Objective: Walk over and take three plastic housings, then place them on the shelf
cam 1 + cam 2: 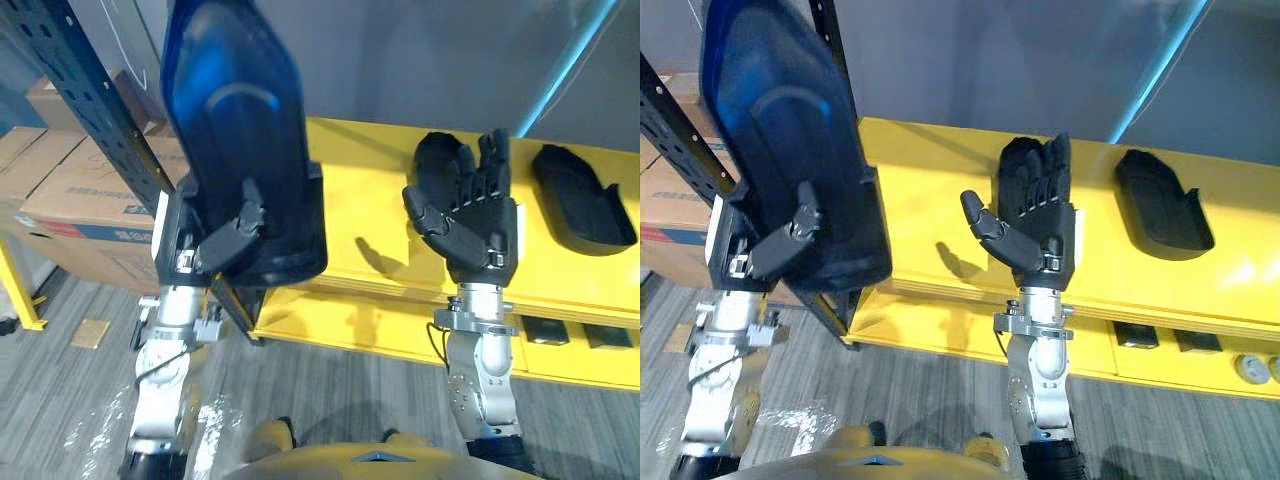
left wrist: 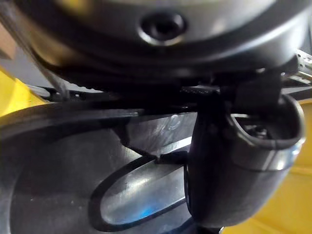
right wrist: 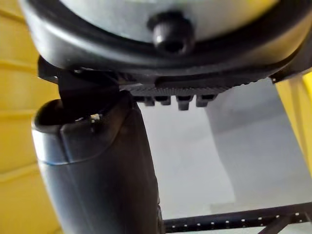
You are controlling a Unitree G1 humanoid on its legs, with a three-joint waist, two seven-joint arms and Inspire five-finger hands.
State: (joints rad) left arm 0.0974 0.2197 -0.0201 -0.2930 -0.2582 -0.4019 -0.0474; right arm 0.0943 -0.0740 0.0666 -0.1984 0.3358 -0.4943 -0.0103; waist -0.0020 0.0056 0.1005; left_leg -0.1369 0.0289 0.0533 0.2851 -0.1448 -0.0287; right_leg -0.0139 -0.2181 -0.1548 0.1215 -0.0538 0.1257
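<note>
The left hand (image 1: 232, 238) clamps a large glossy black plastic housing (image 1: 240, 130) upright, thumb across its face, over the yellow shelf's (image 1: 365, 170) left end. The right hand (image 1: 470, 215) is spread and empty above the shelf's middle. A second black plastic housing (image 1: 580, 200) lies behind the right hand, and a third near the right end.

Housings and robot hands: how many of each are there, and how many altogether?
Plastic housings: 3, the held housing and the two lying housings on the yellow table.
Hands: 2, the left hand gripping the held housing and the open right hand.
Total: 5

Grey wall (image 1: 400, 60), grey floor (image 1: 60, 400), cardboard boxes (image 1: 70, 190)
</note>
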